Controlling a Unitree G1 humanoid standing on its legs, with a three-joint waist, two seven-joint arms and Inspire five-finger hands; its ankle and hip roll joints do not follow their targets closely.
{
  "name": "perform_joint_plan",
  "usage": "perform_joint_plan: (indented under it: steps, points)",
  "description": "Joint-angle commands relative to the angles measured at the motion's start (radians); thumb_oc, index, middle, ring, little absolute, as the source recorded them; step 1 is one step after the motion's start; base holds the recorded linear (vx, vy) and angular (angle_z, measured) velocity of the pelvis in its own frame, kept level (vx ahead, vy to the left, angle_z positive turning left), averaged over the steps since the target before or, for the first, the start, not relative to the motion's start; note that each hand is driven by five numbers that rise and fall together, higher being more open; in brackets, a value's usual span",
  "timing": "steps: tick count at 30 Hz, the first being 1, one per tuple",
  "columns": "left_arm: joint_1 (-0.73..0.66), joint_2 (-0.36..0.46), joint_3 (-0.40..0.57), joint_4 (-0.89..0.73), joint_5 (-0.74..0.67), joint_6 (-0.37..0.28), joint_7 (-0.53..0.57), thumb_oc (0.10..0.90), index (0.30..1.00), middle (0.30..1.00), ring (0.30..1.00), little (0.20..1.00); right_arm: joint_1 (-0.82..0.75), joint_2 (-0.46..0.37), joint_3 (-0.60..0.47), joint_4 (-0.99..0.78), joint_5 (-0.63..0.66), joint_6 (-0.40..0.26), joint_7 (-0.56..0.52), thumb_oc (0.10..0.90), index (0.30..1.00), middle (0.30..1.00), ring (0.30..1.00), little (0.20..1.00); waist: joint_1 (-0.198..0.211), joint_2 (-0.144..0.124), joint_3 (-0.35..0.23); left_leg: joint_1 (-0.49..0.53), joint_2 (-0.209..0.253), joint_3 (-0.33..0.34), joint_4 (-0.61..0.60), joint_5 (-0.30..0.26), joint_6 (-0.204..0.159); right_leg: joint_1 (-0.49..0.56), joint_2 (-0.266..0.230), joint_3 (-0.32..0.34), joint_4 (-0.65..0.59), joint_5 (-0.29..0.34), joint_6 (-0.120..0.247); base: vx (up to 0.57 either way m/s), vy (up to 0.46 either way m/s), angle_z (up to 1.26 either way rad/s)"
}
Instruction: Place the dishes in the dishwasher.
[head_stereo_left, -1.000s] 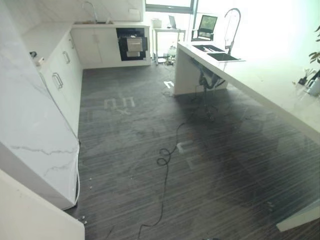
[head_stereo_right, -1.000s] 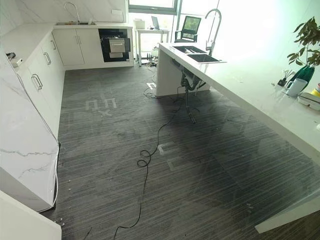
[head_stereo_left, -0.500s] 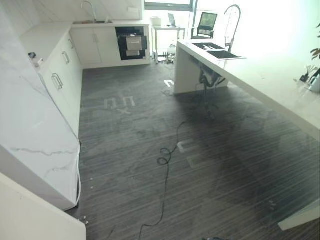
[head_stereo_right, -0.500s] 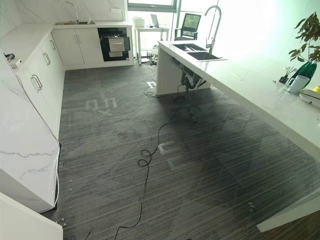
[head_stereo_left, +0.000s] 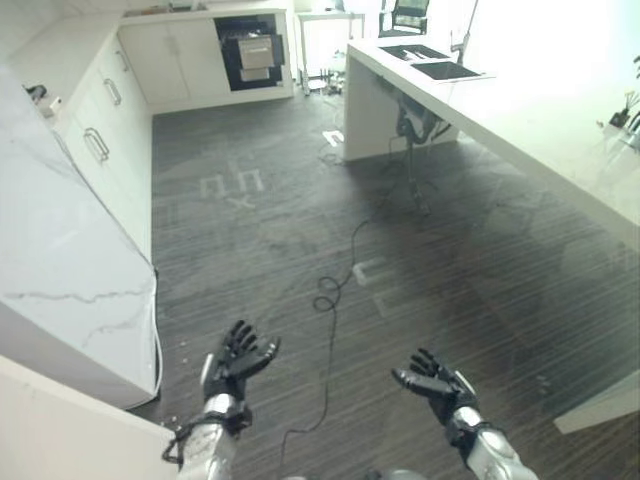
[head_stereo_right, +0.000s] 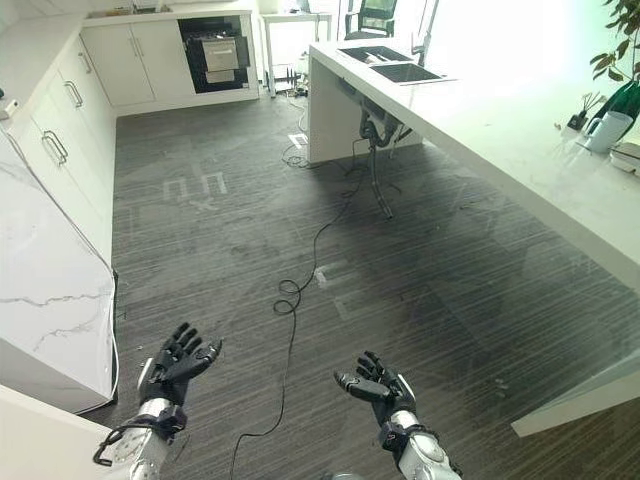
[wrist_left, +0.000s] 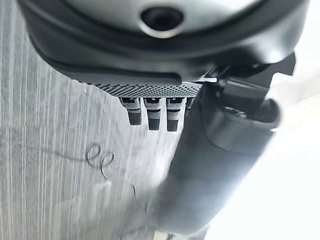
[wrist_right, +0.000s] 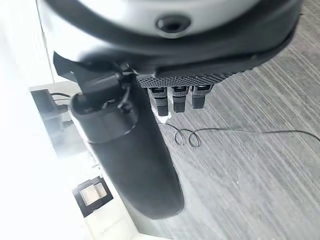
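Both hands have come up into the head views since a second ago, and the camera has tipped down, so the whole kitchen sits higher in the picture. Nearest, the left hand (head_stereo_left: 235, 362) and the right hand (head_stereo_left: 436, 383) hang over the floor (head_stereo_left: 450, 280), well apart, fingers spread and relaxed, holding nothing.

Between them a loose cable (head_stereo_left: 327, 295) loops across the dark striped floor — judged the main hazard, since a foot could catch it on the walk ahead. Pale tape marks (head_stereo_left: 232, 185) lie farther on.

On the left runs a row of white cabinets (head_stereo_left: 100, 150) under a marble counter. On the right a long white island (head_stereo_left: 520, 130) carries a sink (head_stereo_left: 432, 62) at its far end. The dishes are likely those small items at the island's right edge, near a white cup (head_stereo_right: 606, 130) beside a plant (head_stereo_right: 625, 60), though they are too cropped to tell. At the far wall stands the dishwasher (head_stereo_left: 250, 57), apparently open — well apart from the hands. Carrying dishes that distance risks a drop.
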Motion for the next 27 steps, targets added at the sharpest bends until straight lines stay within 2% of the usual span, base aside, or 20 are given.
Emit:
perform_joint_plan:
  steps: [1,2,3,4,5,7,8,9,10,11,12,15,19,20,22,23,24,25,26,27]
  points:
    - [-0.043,0.042,-0.010,-0.033,-0.030,-0.114,-0.026,0.800,0.900,0.900,0.900,0.900,-0.047,-0.043,-0.027,-0.085,-0.062,-0.102,0.000,0.800,0.900,0.900,0.900,0.900,0.003,-0.016,0.024,0.055,0.080,0.041,0.009,0.041,-0.120,0.057,-0.017,0.029,-0.037,-0.021,0.058,0.10,-0.190,-0.06]
    - [-0.044,0.039,-0.016,-0.041,-0.024,-0.119,-0.029,0.800,0.900,0.900,0.900,0.900,-0.047,-0.055,-0.027,-0.101,-0.068,-0.108,0.002,0.800,0.900,0.900,0.900,0.900,0.009,-0.049,0.040,0.057,0.072,0.058,0.044,0.129,-0.128,0.062,-0.032,0.042,-0.037,-0.018,0.042,0.11,-0.218,-0.03]
    - [-0.044,0.042,-0.023,-0.051,-0.023,-0.123,-0.034,0.800,0.900,0.900,0.900,0.900,-0.046,-0.066,-0.025,-0.112,-0.075,-0.118,0.010,0.800,0.900,0.900,0.900,0.900,0.019,-0.060,0.066,-0.006,0.073,0.044,0.132,0.186,-0.137,0.072,-0.026,0.052,-0.037,-0.012,0.029,0.09,-0.171,0.00]
    - [-0.044,0.042,-0.025,-0.054,-0.024,-0.123,-0.033,0.800,0.900,0.900,0.900,0.900,-0.047,-0.069,-0.024,-0.113,-0.074,-0.120,0.011,0.800,0.900,0.900,0.900,0.900,0.020,-0.058,0.071,-0.026,0.074,0.040,0.148,0.192,-0.138,0.075,-0.020,0.054,-0.037,-0.012,0.027,0.18,-0.063,0.06]
    - [-0.043,0.032,-0.031,-0.047,-0.031,-0.135,-0.030,0.800,0.900,0.900,0.900,0.900,-0.057,-0.067,-0.021,-0.104,-0.079,-0.129,0.014,0.800,0.900,0.900,0.900,0.900,0.032,-0.052,0.088,-0.057,0.077,0.069,0.063,0.198,-0.132,0.094,-0.003,0.068,-0.037,-0.022,0.034,0.24,0.039,0.05]
    - [-0.034,0.024,-0.033,-0.041,-0.040,-0.144,-0.029,0.800,0.900,0.900,0.900,0.900,-0.061,-0.066,-0.014,-0.099,-0.079,-0.131,0.024,0.800,0.900,0.900,0.900,0.900,0.042,-0.027,0.098,-0.087,0.108,0.083,0.009,0.184,-0.136,0.116,0.024,0.072,-0.037,-0.042,0.045,0.28,0.102,-0.02]
    - [-0.024,0.022,-0.037,-0.053,-0.037,-0.142,-0.023,0.800,0.900,0.900,0.900,0.900,-0.055,-0.070,-0.011,-0.108,-0.075,-0.122,0.038,0.800,0.900,0.900,0.900,0.900,0.044,-0.003,0.096,-0.132,0.149,0.085,0.009,0.160,-0.141,0.129,0.045,0.069,-0.037,-0.061,0.050,0.29,0.150,-0.11]
    - [-0.017,0.025,-0.045,-0.062,-0.024,-0.138,-0.017,0.800,0.900,0.900,0.900,0.900,-0.042,-0.072,-0.013,-0.118,-0.051,-0.110,0.058,0.800,0.900,0.900,0.900,0.900,0.048,0.017,0.096,-0.185,0.185,0.078,0.009,0.164,-0.156,0.147,0.062,0.065,-0.037,-0.078,0.053,0.43,0.219,-0.10]
    - [0.007,0.030,-0.055,-0.073,-0.009,-0.142,-0.015,0.800,0.900,0.900,0.900,0.900,-0.022,-0.077,-0.021,-0.126,-0.037,-0.112,0.086,0.800,0.900,0.900,0.900,0.900,0.061,0.032,0.095,-0.264,0.209,0.036,0.009,0.169,-0.176,0.179,0.084,0.085,-0.037,-0.102,0.053,0.53,0.280,-0.16]
    - [0.032,0.025,-0.048,-0.071,-0.003,-0.145,-0.015,0.800,0.900,0.900,0.900,0.900,-0.014,-0.091,-0.019,-0.126,-0.056,-0.124,0.111,0.800,0.900,0.900,0.900,0.900,0.072,0.033,0.089,-0.299,0.206,0.019,0.009,0.151,-0.175,0.205,0.090,0.099,-0.037,-0.129,0.052,0.51,0.274,-0.19]
    - [0.036,0.022,-0.045,-0.069,-0.006,-0.145,-0.009,0.800,0.900,0.900,0.900,0.900,-0.016,-0.095,-0.013,-0.129,-0.052,-0.122,0.118,0.800,0.900,0.900,0.900,0.900,0.075,0.030,0.086,-0.304,0.208,0.032,0.009,0.129,-0.172,0.210,0.081,0.097,-0.037,-0.134,0.055,0.36,0.202,-0.46]
    - [0.031,0.027,-0.048,-0.065,-0.020,-0.135,-0.009,0.800,0.900,0.900,0.900,0.900,-0.009,-0.094,-0.002,-0.141,-0.042,-0.121,0.121,0.800,0.900,0.900,0.900,0.900,0.080,0.029,0.069,-0.283,0.218,0.056,0.009,0.118,-0.163,0.236,0.048,0.086,-0.037,-0.149,0.071,0.34,0.176,-0.65]
    - [0.031,0.061,-0.052,-0.103,0.014,-0.102,-0.047,0.800,0.900,0.900,0.900,0.900,0.002,-0.077,0.014,-0.171,-0.038,-0.105,0.110,0.800,0.900,0.900,0.900,0.900,0.101,0.012,0.031,-0.252,0.174,0.043,0.009,0.097,-0.122,0.289,-0.004,0.078,-0.037,-0.152,0.108,0.31,0.151,-0.15]
    - [0.026,0.068,-0.057,-0.108,0.016,-0.092,-0.052,0.800,0.900,0.900,0.900,0.900,0.001,-0.071,0.016,-0.173,-0.043,-0.109,0.102,0.800,0.900,0.900,0.900,0.900,0.101,0.007,0.023,-0.247,0.162,0.043,0.009,0.091,-0.112,0.299,-0.018,0.071,-0.037,-0.137,0.120,0.30,0.154,-0.02]
    - [0.007,0.083,-0.069,-0.116,0.015,-0.071,-0.067,0.800,0.900,0.900,0.900,0.900,-0.010,-0.055,0.020,-0.178,-0.032,-0.114,0.071,0.800,0.900,0.900,0.900,0.900,0.097,-0.011,0.009,-0.231,0.118,0.030,0.009,0.074,-0.082,0.313,-0.054,0.058,-0.037,-0.030,0.160,0.38,0.214,0.12]
    - [-0.020,0.096,-0.088,-0.110,0.021,-0.058,-0.069,0.800,0.900,0.900,0.900,0.900,-0.027,-0.036,0.017,-0.178,-0.033,-0.113,0.055,0.800,0.900,0.900,0.900,0.900,0.084,-0.015,-0.002,-0.193,0.065,0.004,0.009,0.049,-0.048,0.351,-0.080,0.017,-0.023,0.226,0.209,0.39,0.254,0.26]
    - [-0.022,0.096,-0.090,-0.111,0.023,-0.056,-0.066,0.800,0.900,0.900,0.900,0.900,-0.028,-0.033,0.019,-0.180,-0.034,-0.112,0.053,0.800,0.900,0.900,0.900,0.900,0.085,-0.005,0.000,-0.186,0.066,-0.001,0.009,0.045,-0.044,0.340,-0.089,0.004,0.047,0.257,0.212,0.39,0.295,0.30]
    - [-0.028,0.097,-0.098,-0.116,0.027,-0.046,-0.058,0.800,0.900,0.900,0.900,0.900,-0.029,-0.027,0.024,-0.188,-0.038,-0.109,0.050,0.800,0.900,0.900,0.900,0.900,0.082,0.012,0.005,-0.164,0.060,-0.014,0.009,0.033,-0.034,0.289,-0.108,-0.002,0.182,0.298,0.213,0.19,0.210,0.29]
    - [-0.031,0.097,-0.106,-0.121,0.034,-0.036,-0.049,0.800,0.900,0.900,0.900,0.900,-0.030,-0.021,0.031,-0.196,-0.049,-0.105,0.048,0.800,0.900,0.900,0.900,0.900,0.076,0.030,0.014,-0.138,0.053,-0.033,0.009,0.020,-0.023,0.215,-0.113,0.003,0.304,0.321,0.209,0.25,0.233,0.18]
    - [-0.029,0.096,-0.110,-0.124,0.043,-0.033,-0.040,0.800,0.900,0.900,0.900,0.900,-0.034,-0.018,0.040,-0.195,-0.058,-0.105,0.052,0.800,0.900,0.900,0.900,0.900,0.068,0.036,0.026,-0.106,0.041,-0.038,0.009,0.006,-0.014,0.139,-0.119,0.014,0.401,0.323,0.204,0.22,0.166,0.13]
